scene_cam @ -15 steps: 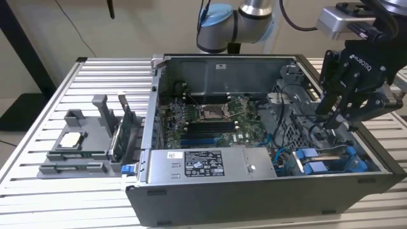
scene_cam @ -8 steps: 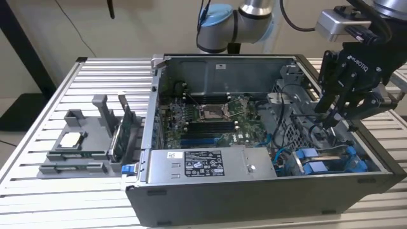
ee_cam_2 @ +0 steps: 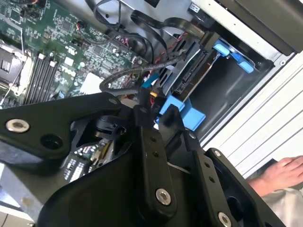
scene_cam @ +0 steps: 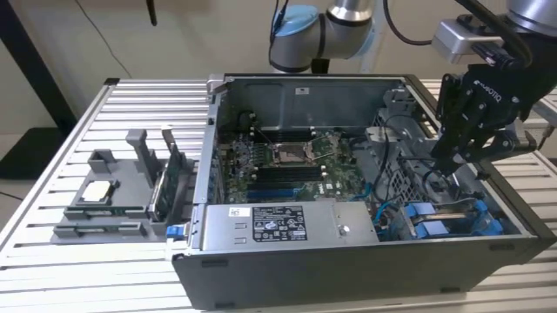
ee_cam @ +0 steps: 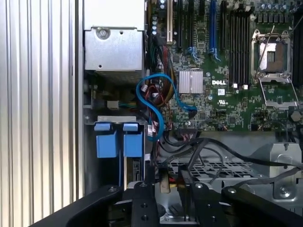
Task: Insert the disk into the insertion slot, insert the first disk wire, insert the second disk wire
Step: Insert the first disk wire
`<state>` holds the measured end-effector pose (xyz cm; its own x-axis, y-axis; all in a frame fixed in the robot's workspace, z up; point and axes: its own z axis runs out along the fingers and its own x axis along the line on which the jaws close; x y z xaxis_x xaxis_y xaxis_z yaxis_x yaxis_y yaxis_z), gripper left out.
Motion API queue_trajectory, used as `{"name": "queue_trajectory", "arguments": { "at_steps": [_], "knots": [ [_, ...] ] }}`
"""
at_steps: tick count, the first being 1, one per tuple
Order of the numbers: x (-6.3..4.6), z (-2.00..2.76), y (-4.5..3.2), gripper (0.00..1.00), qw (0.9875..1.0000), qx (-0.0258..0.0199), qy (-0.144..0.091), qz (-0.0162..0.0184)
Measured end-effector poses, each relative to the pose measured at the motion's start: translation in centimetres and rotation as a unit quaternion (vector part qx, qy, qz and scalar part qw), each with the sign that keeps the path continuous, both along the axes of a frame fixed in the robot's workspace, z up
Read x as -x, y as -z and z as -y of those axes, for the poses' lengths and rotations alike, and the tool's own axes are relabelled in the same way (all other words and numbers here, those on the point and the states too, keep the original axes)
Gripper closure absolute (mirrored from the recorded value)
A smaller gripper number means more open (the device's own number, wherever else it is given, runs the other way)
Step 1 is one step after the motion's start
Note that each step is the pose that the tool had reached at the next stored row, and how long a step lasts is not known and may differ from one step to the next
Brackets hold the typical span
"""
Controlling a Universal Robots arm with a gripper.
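Blue-framed disk (ee_cam_2: 188, 73) inside grey insertion slot (ee_cam_2: 233, 89)

1 open computer case (scene_cam: 348, 274) holds 1 power-supply box (scene_cam: 278, 225), 1 disk (ee_cam_2: 189, 75) and 1 light-blue cable (ee_cam: 158, 111). The disk's carrier shows 2 blue tabs (ee_cam_2: 182, 112).

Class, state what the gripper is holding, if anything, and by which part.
The gripper holds nothing yet; its fingers are still apart and closing.
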<state>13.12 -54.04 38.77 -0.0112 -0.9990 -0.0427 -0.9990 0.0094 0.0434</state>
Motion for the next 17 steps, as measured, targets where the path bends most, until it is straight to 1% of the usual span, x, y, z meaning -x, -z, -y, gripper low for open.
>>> {"name": "queue_trajectory", "arguments": {
  "at_steps": [1, 4, 5, 6, 7, 8, 9, 10, 12, 14, 17],
  "knots": [
    [0.0, 0.0, 0.04, 0.68, 1.0, -0.0025, 0.0, 0.0],
    [0.0, 0.0, 0.13, 0.68, 1.0, -0.0095, 0.0, 0.0],
    [0.0, 0.0, 0.15, 0.68, 0.9999, -0.0112, 0.0, 0.0],
    [0.0, -0.01, 0.16, 0.68, 0.9999, -0.0114, 0.0, 0.0],
    [0.0, 0.0, 0.16, 0.71, 0.9999, -0.0115, 0.0, 0.0],
    [0.0, 0.0, 0.16, 0.71, 0.9999, -0.0112, 0.0, 0.0],
    [0.0, 0.0, 0.17, 0.77, 0.9999, -0.0105, 0.0, 0.0],
    [0.0, 0.0, 0.17, 0.81, 1.0, -0.0095, 0.0, 0.0],
    [0.0, 0.0, 0.17, 0.81, 1.0, -0.0073, 0.0, 0.0],
    [0.0, 0.0, 0.16, 0.81, 1.0, -0.0023, 0.0, 0.0002],
    [0.0, 0.0, 0.17, 0.81, 1.0, -0.0011, 0.0, 0.0015]
  ]
}}
